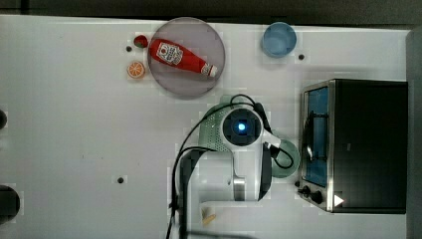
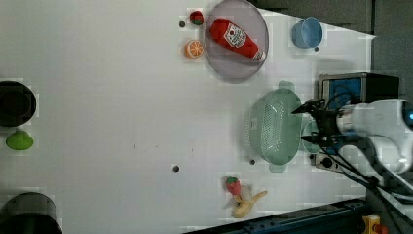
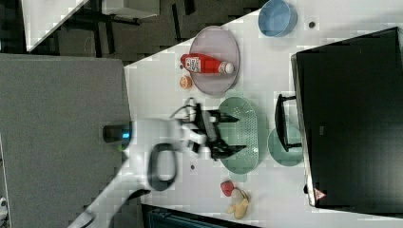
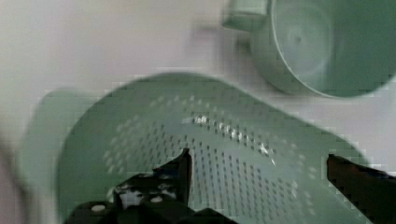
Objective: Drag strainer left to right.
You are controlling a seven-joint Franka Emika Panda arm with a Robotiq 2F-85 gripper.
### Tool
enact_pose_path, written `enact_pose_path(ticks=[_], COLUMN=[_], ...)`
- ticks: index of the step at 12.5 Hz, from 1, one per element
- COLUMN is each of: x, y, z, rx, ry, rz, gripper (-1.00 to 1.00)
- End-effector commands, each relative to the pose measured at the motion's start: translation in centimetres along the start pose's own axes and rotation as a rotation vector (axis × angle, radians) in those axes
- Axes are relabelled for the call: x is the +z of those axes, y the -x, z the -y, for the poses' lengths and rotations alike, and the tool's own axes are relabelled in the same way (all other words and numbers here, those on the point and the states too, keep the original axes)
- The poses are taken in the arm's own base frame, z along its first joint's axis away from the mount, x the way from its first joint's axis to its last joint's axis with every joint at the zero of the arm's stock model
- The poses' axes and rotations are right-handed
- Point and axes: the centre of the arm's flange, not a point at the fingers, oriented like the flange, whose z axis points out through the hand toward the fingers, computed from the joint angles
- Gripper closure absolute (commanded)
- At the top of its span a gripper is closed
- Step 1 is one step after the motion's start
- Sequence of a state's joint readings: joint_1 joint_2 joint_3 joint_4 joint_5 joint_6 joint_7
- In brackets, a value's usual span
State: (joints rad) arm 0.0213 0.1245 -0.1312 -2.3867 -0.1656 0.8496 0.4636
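On the white tabletop (image 2: 97,97), near the toaster oven (image 1: 368,144), lies the pale green strainer (image 2: 275,127), an oval colander w/ perforated bottom and small tab handles. In the left view it sits between the grey plate (image 2: 236,39) and the toy strawberry (image 2: 233,185) w/ banana (image 2: 248,202). Just beside the strainer, on the oven side, stands a round green mug (image 3: 285,147); the wrist view shows the mug (image 4: 322,46) close to the strainer rim, whether touching or not I cannot tell.

The claw (image 3: 231,134) of the white arm hangs over the strainer, fingers spread wide apart, grasping nothing. In the wrist view the two black fingers (image 4: 173,177) frame the dotted bottom of the strainer (image 4: 224,158); contact w/ the plastic is not clear.

A red ketchup bottle (image 1: 181,58) lies on the grey plate. Next to the plate, on the top view's left, are an orange slice (image 1: 136,69) and a second strawberry (image 1: 141,41). A blue bowl (image 1: 278,39) stands apart, near the far tabletop edge. In the left view a green lime-like thing (image 2: 19,140) lies well apart at the left view's left.
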Motion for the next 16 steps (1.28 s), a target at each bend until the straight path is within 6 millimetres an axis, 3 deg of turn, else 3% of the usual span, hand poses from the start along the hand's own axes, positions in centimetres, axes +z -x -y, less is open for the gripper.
enact_pose_path(ticks=[1, 4, 7, 9, 12, 16], x=[-12.1, -21.1, -28.1, -31.0, -33.5, -34.4], y=[-0.1, 0.6, 0.5, 0.5, 0.5, 0.3], z=[0.0, -2.3, -4.0, -4.9, -5.9, -6.3], rx=[-0.161, -0.211, -0.442, -0.459, -0.457, -0.451], ry=[-0.107, -0.103, -0.109, -0.108, -0.09, -0.111], rz=[-0.027, 0.035, 0.02, 0.035, 0.048, 0.035], gripper=[-1.0, -1.0, -1.0, -1.0, -1.0, -1.0])
